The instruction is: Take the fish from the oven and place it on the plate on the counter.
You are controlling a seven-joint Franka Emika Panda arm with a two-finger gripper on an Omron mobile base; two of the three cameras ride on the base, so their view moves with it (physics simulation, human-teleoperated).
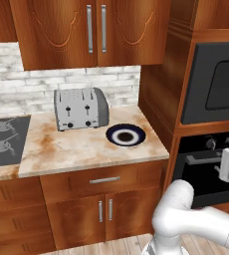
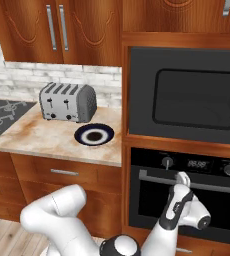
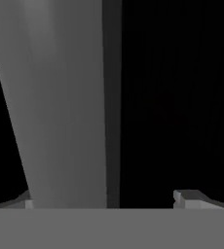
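Reaching the oven (image 2: 184,192) handle (image 2: 207,186) at lower right, the gripper (image 2: 181,179) is seen with fingers apart, the bar between them; the plate (image 2: 94,135) sits left of centre.

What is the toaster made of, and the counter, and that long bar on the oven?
The toaster looks like brushed metal: silvery grey with soft shine. The counter looks like polished stone, beige with brownish marbled blotches. The oven handle seems metal too, a smooth silver-grey bar, though it could be painted; the gripper is right at it.
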